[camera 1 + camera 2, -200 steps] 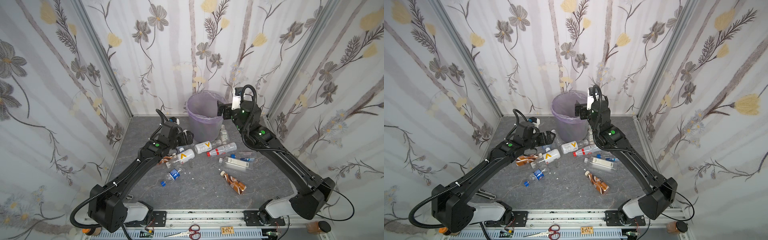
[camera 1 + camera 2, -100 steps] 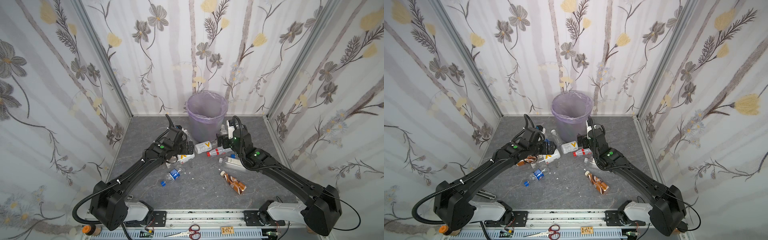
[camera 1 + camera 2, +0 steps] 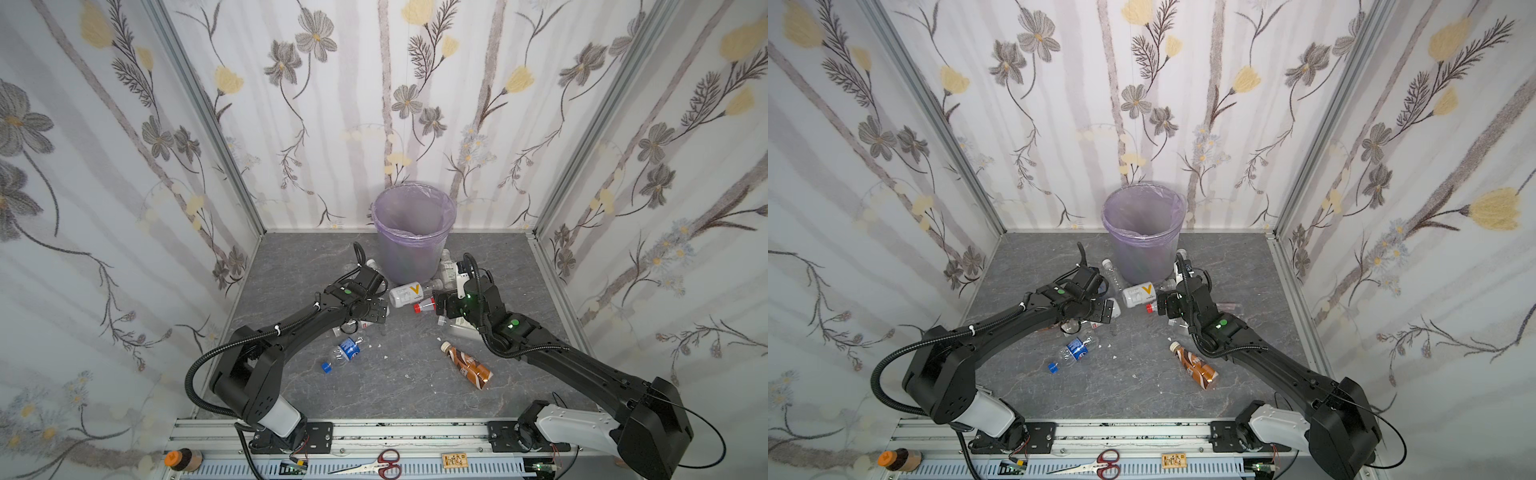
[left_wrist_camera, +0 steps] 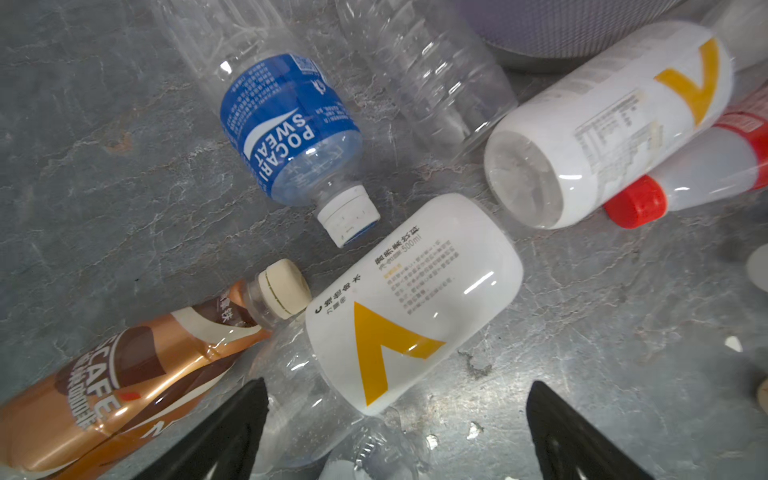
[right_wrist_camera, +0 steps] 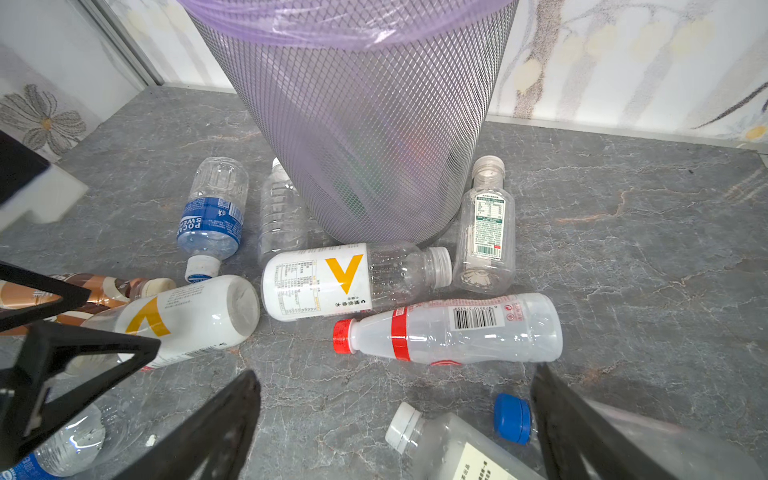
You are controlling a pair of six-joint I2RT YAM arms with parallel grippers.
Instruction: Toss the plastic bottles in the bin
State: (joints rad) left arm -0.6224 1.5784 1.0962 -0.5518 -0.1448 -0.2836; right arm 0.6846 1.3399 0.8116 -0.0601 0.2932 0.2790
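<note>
The bin, mesh with a lilac bag, stands at the back wall. Plastic bottles lie on the floor before it: two white ones with an orange V, a red-capped clear one, a blue-labelled one and a brown one. My left gripper hangs open low over the nearer V bottle, whose clear end lies between the fingers. My right gripper is open near the floor, just short of the red-capped bottle, with a white-capped clear bottle under it.
A crushed blue-labelled bottle and a brown bottle lie nearer the front. A small clear bottle rests by the bin's base. Scissors and an orange-lidded jar sit on the front rail. Walls close in three sides.
My right arm has come down from the bin's rim to the floor by the red-capped bottle. My left gripper has shifted right, onto the V bottle. Both stayed open.
</note>
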